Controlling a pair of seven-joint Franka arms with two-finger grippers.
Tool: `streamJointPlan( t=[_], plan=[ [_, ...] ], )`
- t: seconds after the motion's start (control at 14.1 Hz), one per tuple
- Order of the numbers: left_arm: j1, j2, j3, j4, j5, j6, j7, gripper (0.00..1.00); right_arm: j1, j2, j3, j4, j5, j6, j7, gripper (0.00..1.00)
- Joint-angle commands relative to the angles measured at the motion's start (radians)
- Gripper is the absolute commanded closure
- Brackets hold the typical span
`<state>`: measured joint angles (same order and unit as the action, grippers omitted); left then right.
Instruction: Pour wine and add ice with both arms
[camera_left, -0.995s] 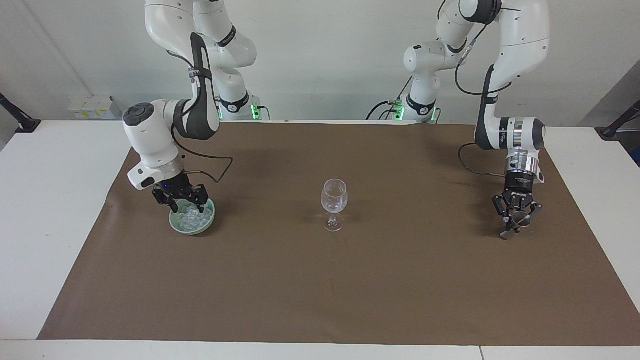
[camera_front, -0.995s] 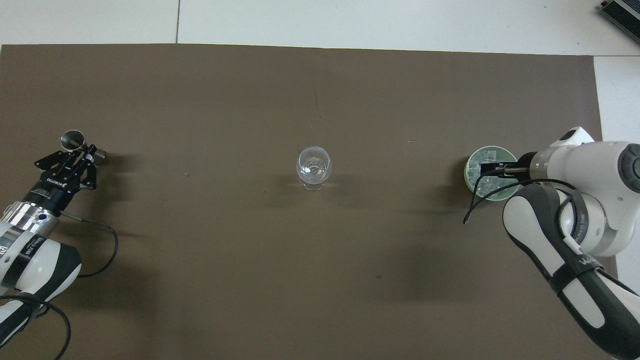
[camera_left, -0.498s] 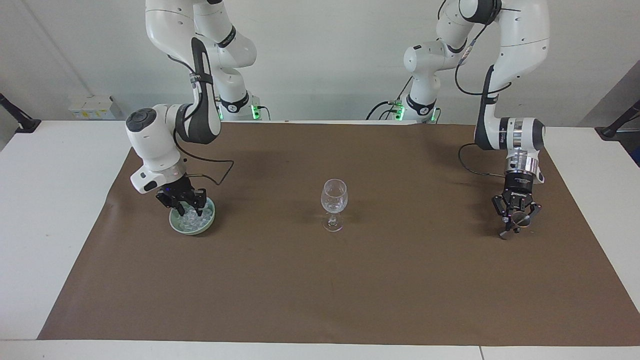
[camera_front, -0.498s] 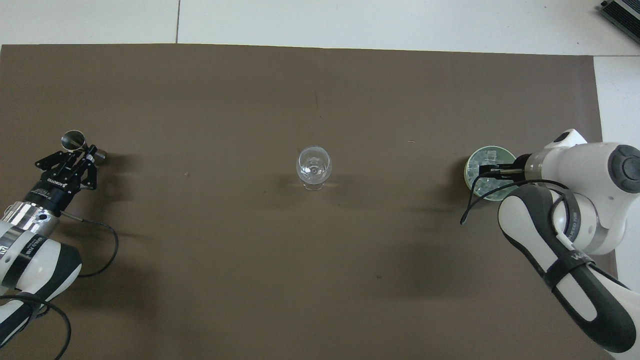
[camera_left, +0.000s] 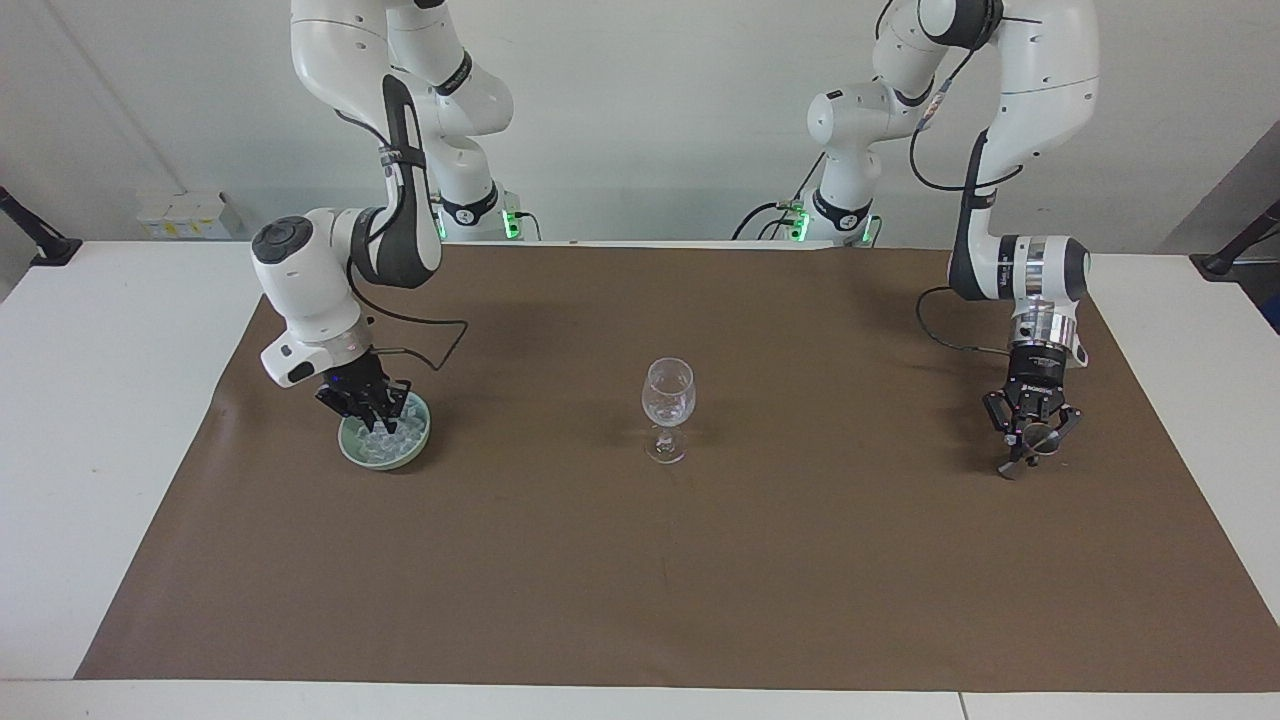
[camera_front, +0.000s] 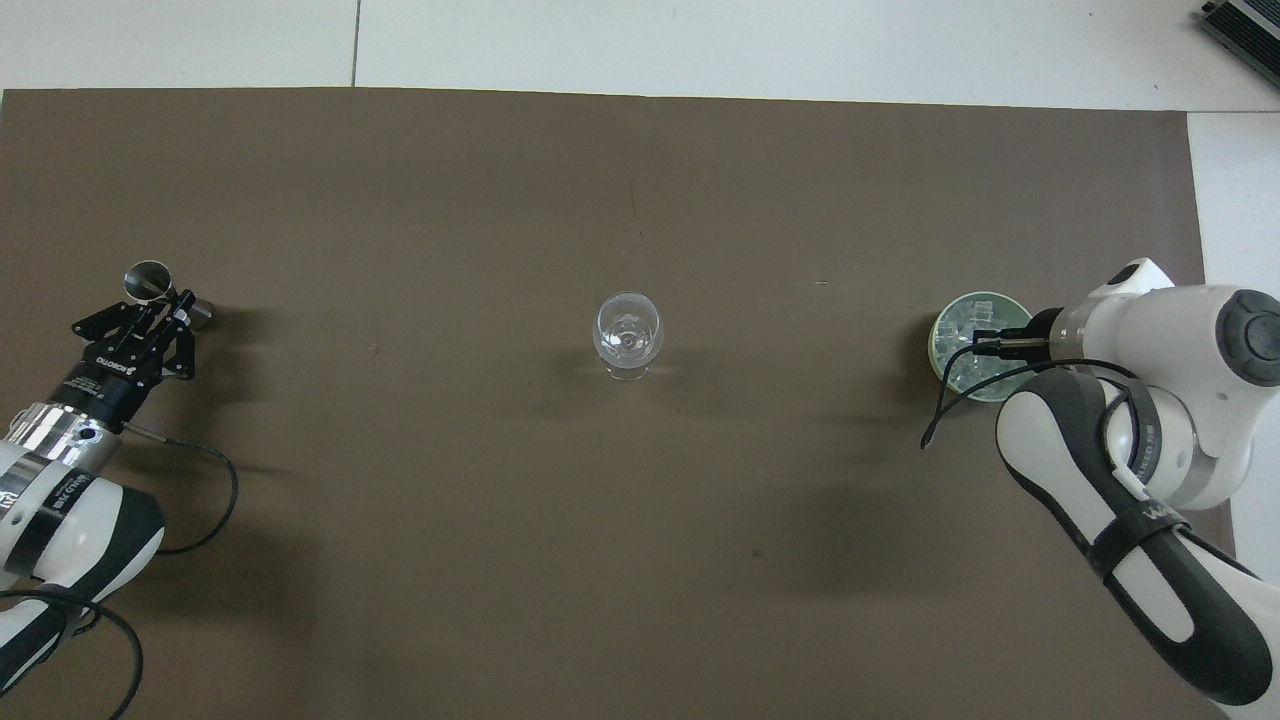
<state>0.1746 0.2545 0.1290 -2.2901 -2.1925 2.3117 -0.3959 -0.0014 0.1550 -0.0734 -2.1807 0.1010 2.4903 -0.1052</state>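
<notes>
Ice (camera_left: 385, 440) fills a green bowl (camera_left: 352, 452) at middle left of the facing view; we see the right end effector (camera_left: 372, 418) dipped into it, fingertips closed among the chunks. At middle right, the left end effector (camera_left: 1030, 447) grips a small metal cup (camera_left: 1040, 437). Between them stands a glass (camera_left: 668, 408).

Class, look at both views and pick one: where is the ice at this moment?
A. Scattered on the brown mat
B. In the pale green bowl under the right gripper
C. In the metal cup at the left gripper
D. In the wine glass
B: the ice lies heaped in the pale green bowl, with the right gripper down in it.
</notes>
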Motion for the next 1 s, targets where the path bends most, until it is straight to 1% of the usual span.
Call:
streamJointPlan(
  t=[0.0, 0.14, 0.21, 0.28, 0.43, 0.5, 0.71, 0.92],
  plan=[
    [-0.004, 0.012, 0.000, 0.015, -0.012, 0.005, 0.002, 0.93, -0.011, -0.005, 0.009, -0.005, 0.025, 0.012, -0.010, 0.93],
    [-0.004, 0.012, -0.002, 0.015, -0.012, 0.002, 0.002, 0.94, -0.011, -0.009, 0.011, 0.005, 0.025, 0.001, -0.002, 0.99],
    [-0.006, 0.012, -0.002, 0.015, -0.012, 0.000, 0.002, 0.94, -0.011, -0.015, 0.012, 0.013, 0.025, -0.022, 0.008, 1.00],
    [-0.006, 0.011, -0.002, 0.014, -0.012, -0.002, 0.002, 0.94, -0.011, -0.025, 0.014, 0.034, 0.025, -0.055, 0.027, 1.00],
    [-0.004, 0.012, -0.002, 0.014, -0.012, -0.011, 0.000, 0.94, -0.011, -0.038, 0.018, 0.079, 0.026, -0.131, 0.131, 1.00],
    [-0.004, 0.012, -0.002, 0.011, -0.012, -0.014, -0.001, 0.94, -0.009, -0.046, 0.023, 0.093, 0.026, -0.149, 0.190, 1.00],
    [-0.006, 0.012, -0.003, 0.001, -0.015, -0.029, -0.004, 0.95, -0.009, -0.080, 0.055, 0.108, 0.026, -0.174, 0.280, 1.00],
    [-0.006, 0.009, -0.005, -0.006, -0.018, -0.041, -0.006, 0.95, -0.009, -0.098, 0.099, 0.180, 0.026, -0.293, 0.382, 1.00]
  ],
)
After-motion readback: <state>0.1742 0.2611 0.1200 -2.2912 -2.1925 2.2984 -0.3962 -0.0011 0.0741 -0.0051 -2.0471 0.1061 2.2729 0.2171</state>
